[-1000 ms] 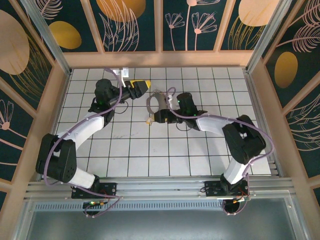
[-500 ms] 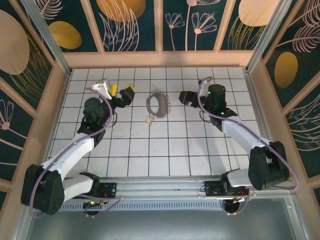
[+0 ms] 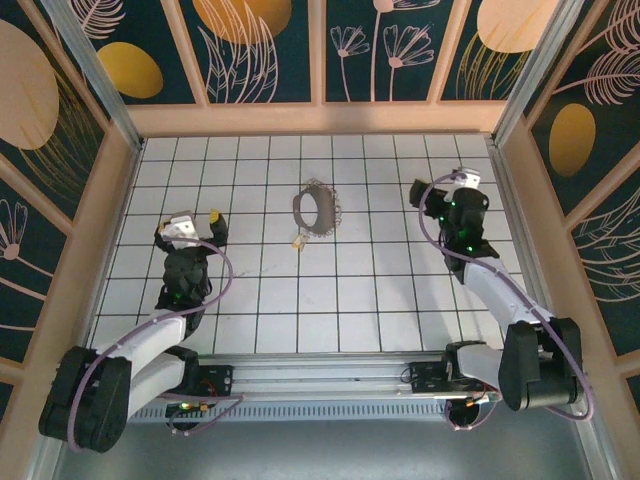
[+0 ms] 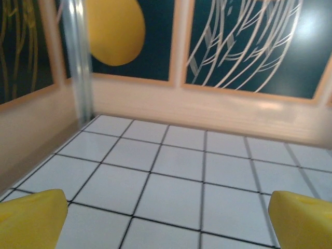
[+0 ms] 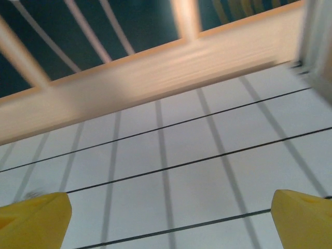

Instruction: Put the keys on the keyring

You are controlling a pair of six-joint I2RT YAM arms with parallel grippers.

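Keyring (image 3: 318,208) and key (image 3: 297,240) lie together on the white tiled tabletop (image 3: 330,300), as we see them from the overhead camera. The ring is a thin silvery-grey loop with a bumpy, beaded-looking rim, lying open toward the camera. The key is far smaller, a pale speck with a yellow-orange head. It sits just beside the keyring's near-left edge. Whether it touches the loop or is threaded onto it, we cannot tell at this size.

Both arms are folded back, well apart from the keyring. The left hand (image 3: 188,222) hovers to the keyring's left and somewhat nearer the arm bases. The right hand (image 3: 440,188) hangs to the keyring's right, about level with it. From above, neither has hold of anything.

The wrist cameras give us what the overhead view does not: how the jaws stand. On the left wrist, the yellow fingertips (image 4: 32,218) sit at the two lower corners of the picture. They are spread as wide as we can see, with bare tiles between them and a wooden rail (image 4: 207,111) beyond. The right wrist view, somewhat blurred, has its fingertips (image 5: 33,220) just as far apart, gripping nothing. Neither wrist camera takes in the key, and only the right one catches a blurred bit of the keyring.
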